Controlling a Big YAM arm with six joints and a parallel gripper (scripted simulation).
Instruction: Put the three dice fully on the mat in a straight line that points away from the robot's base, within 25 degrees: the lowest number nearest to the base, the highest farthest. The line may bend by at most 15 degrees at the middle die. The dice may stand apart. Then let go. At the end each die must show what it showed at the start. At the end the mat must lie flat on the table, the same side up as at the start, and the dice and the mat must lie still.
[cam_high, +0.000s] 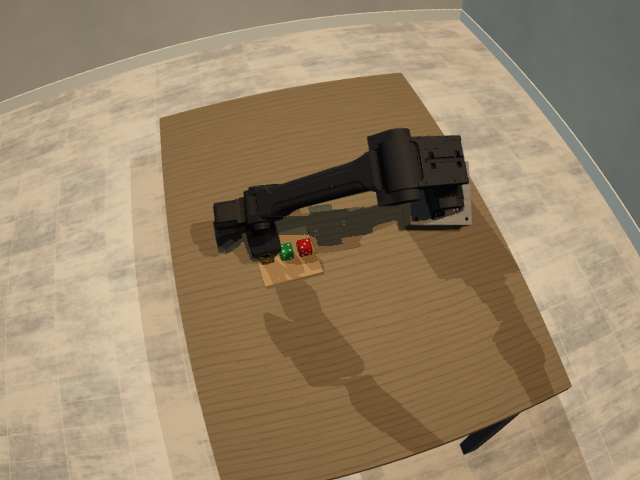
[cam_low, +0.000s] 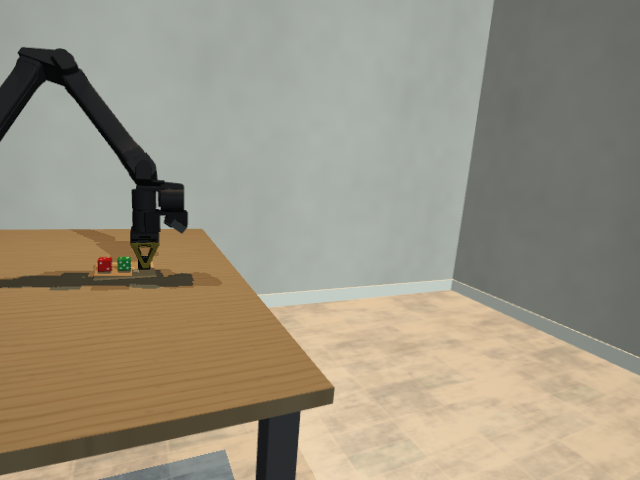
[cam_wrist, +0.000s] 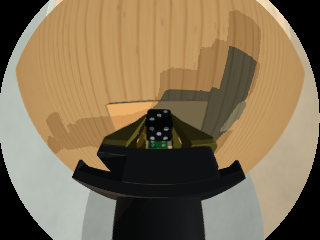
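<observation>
A small tan mat (cam_high: 292, 266) lies on the wooden table. A red die (cam_high: 304, 246) and a green die (cam_high: 286, 251) stand on it side by side; both also show in the exterior view, the red die (cam_low: 104, 264) and the green die (cam_low: 124, 264). My gripper (cam_high: 266, 257) (cam_low: 144, 266) points straight down at the mat's end farthest from the base. It is shut on a black die with white pips (cam_wrist: 159, 127), seen between the fingers in the wrist view. The black die sits low, at or just above the mat; I cannot tell if it touches. A green sliver (cam_wrist: 158, 146) shows behind it.
The arm's base (cam_high: 439, 198) stands at the table's right side, and the arm stretches over the table toward the mat. The table edge (cam_low: 248, 304) lies to the right of the mat in the exterior view.
</observation>
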